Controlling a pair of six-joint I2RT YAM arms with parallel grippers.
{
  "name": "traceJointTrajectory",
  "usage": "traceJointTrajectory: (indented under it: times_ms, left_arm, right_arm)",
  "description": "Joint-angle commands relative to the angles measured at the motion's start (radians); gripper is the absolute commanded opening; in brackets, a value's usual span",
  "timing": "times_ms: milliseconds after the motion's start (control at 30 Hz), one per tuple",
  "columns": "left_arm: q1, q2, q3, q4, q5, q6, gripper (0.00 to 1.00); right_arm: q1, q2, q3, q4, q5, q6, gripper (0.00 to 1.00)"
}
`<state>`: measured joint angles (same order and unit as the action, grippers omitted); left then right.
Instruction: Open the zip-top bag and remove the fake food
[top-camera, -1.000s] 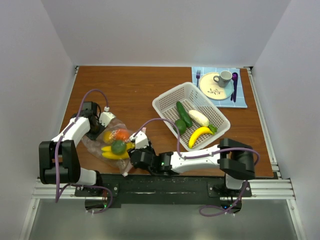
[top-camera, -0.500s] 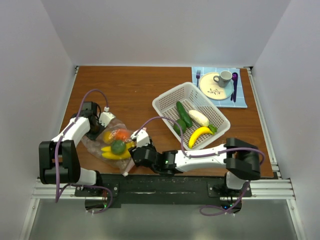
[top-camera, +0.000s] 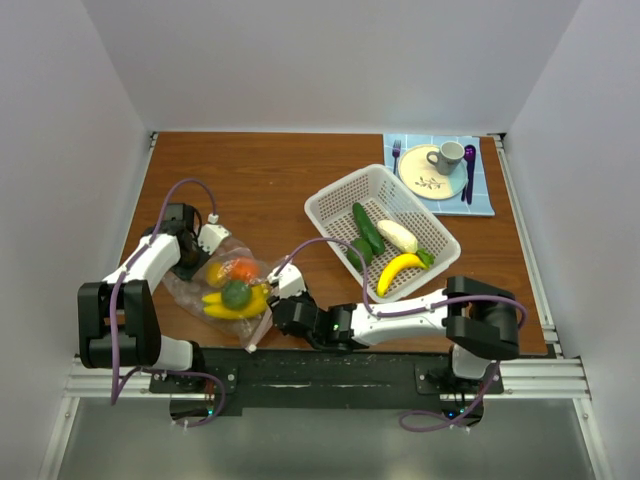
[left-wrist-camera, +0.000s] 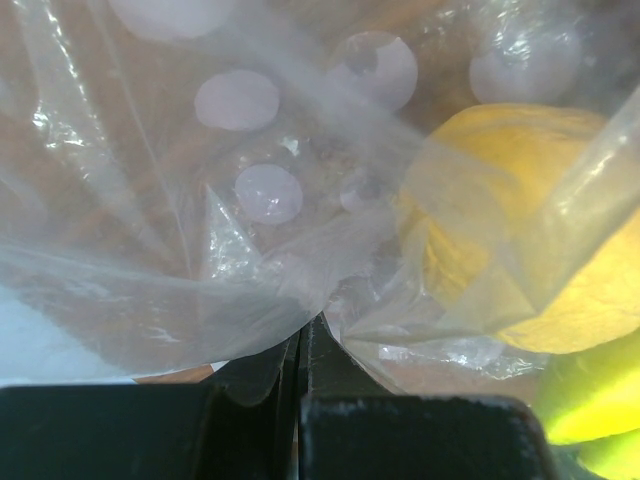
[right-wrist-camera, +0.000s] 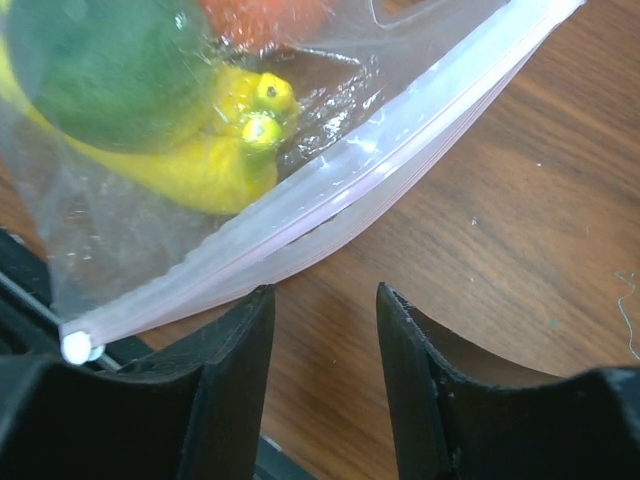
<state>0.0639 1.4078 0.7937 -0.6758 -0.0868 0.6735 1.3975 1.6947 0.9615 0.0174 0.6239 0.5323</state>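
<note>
The clear zip-top bag (top-camera: 222, 285) lies at the near left of the table with fake food inside: yellow bananas (right-wrist-camera: 200, 160), a green lime (right-wrist-camera: 110, 70) and an orange piece (top-camera: 243, 268). My left gripper (left-wrist-camera: 305, 330) is shut on a fold of the bag's plastic at its far left end, beside a yellow fruit (left-wrist-camera: 520, 220). My right gripper (right-wrist-camera: 323, 292) stands open just below the bag's pinkish zip strip (right-wrist-camera: 330, 190), over bare wood, with nothing between its fingers. In the top view the right gripper (top-camera: 270, 312) sits at the bag's near right edge.
A white perforated basket (top-camera: 330, 190) to the right holds a cucumber (top-camera: 367, 228), a white piece (top-camera: 397, 236), a banana (top-camera: 398, 270) and a lime. A plate (top-camera: 430, 180) with a grey mug (top-camera: 447, 155) sits on a blue mat at the back right.
My right gripper has shifted slightly right along the bag's mouth and its jaws have narrowed. The left gripper and bag have not moved.
</note>
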Motion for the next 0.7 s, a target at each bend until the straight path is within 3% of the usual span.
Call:
traceJointTrajectory:
  times_ms: [0, 267, 667]
  left_arm:
    - [-0.003, -0.006, 0.030, -0.013, -0.005, -0.003, 0.00]
    - [-0.003, -0.018, 0.021, -0.016, -0.004, 0.000, 0.00]
    - [-0.001, -0.012, 0.007, -0.005, 0.001, 0.000, 0.00]
  right_arm:
    - [-0.005, 0.031, 0.065, 0.047, 0.051, -0.020, 0.54]
    - [-0.006, 0.112, 0.184, 0.064, 0.049, -0.041, 0.61]
    - [-0.067, 0.177, 0.233, 0.104, 0.022, -0.006, 0.62]
